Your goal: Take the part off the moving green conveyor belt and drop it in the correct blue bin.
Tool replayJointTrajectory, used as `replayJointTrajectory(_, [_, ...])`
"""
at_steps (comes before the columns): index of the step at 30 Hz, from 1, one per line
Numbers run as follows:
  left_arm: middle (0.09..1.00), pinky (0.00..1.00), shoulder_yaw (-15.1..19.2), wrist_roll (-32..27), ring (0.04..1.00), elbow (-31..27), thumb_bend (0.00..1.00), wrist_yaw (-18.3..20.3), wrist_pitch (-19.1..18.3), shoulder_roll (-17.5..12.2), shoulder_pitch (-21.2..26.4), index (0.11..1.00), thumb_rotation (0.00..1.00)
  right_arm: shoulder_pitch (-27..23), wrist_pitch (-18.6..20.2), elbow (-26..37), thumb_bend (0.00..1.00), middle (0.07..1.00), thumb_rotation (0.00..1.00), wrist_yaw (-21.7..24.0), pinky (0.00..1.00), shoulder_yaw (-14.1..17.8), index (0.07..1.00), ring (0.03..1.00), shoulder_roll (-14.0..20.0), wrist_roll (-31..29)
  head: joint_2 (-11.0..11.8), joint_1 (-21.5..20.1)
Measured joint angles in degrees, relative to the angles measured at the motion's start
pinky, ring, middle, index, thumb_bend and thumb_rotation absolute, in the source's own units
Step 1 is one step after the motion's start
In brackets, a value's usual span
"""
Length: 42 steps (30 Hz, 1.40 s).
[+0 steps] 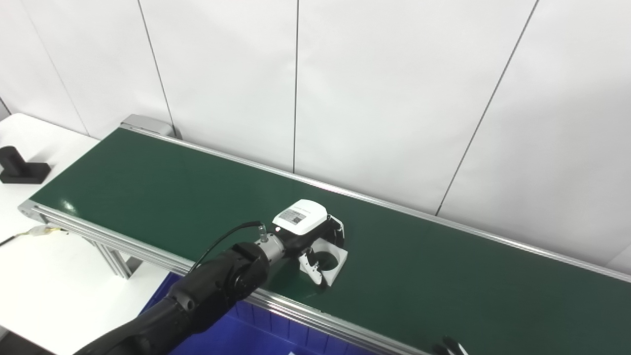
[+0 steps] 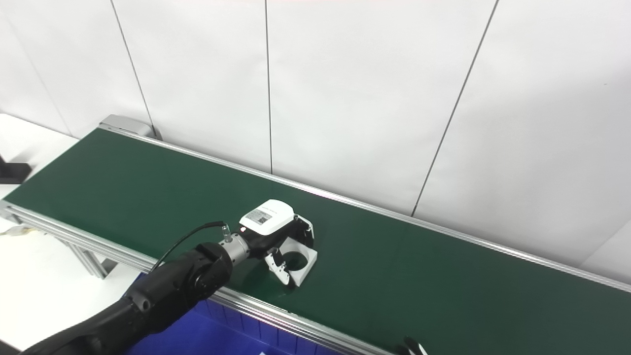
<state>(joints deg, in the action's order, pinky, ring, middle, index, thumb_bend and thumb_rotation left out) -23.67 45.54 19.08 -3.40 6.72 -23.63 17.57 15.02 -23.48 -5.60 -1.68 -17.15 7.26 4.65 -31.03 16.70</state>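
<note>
i see the part, a white square block with a round hole through its middle, lying flat on the green conveyor belt close to the belt's near rail. the belt is dark green, runs diagonally from upper left to lower right, and has silver rails along both sides. my left hand sits over the part with its fingers curled around its near and far sides. just below the near rail i see the blue bin, with ribbed walls, only partly in view.
</note>
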Motion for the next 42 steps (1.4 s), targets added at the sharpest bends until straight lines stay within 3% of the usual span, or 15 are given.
replayJointTrajectory(11, [0.523,0.73,-0.03,-1.05,0.594,-1.71,0.52,1.50,0.10,0.19,-0.57,0.458,0.00,0.29,0.00,0.17,0.64,0.821,0.97,0.05,0.66,0.02,0.879,0.765,0.16,0.00,-0.09,0.00])
replayJointTrajectory(20, [0.470,0.63,1.30,-1.29,0.525,-3.71,0.52,2.92,0.16,-0.38,-1.77,0.508,0.00,0.24,0.00,0.18,0.65,0.819,0.96,0.10,0.67,0.03,0.878,0.763,0.14,-0.04,-0.26,-0.35])
replayJointTrajectory(26, [0.471,0.67,5.97,-3.48,0.536,-11.62,0.52,7.34,-1.37,-4.17,-6.62,0.504,0.00,0.30,0.00,0.22,0.64,0.820,0.95,0.11,0.67,0.04,0.879,0.763,0.17,-0.02,-0.70,-0.97])
replayJointTrajectory(31, [0.466,0.62,11.26,-8.52,0.515,-20.48,0.52,9.67,-1.48,-6.03,-9.96,0.507,0.00,0.22,0.00,0.46,0.63,0.821,0.95,0.11,0.67,0.04,0.881,0.762,0.17,0.22,-1.49,-1.76])
replayJointTrajectory(37, [0.476,0.63,16.46,-12.54,0.534,-28.48,0.52,12.18,-1.75,-7.33,-12.43,0.499,0.00,0.20,0.00,0.53,0.61,0.817,0.94,0.24,0.67,0.06,0.878,0.765,0.22,0.19,-2.11,-2.02])
replayJointTrajectory(42, [0.471,0.66,18.89,-14.21,0.552,-34.58,0.52,14.87,-3.26,-7.43,-16.02,0.505,0.00,0.21,0.00,0.57,0.61,0.817,0.94,1.10,0.67,0.26,0.877,0.766,0.48,-0.15,-2.64,-2.02])
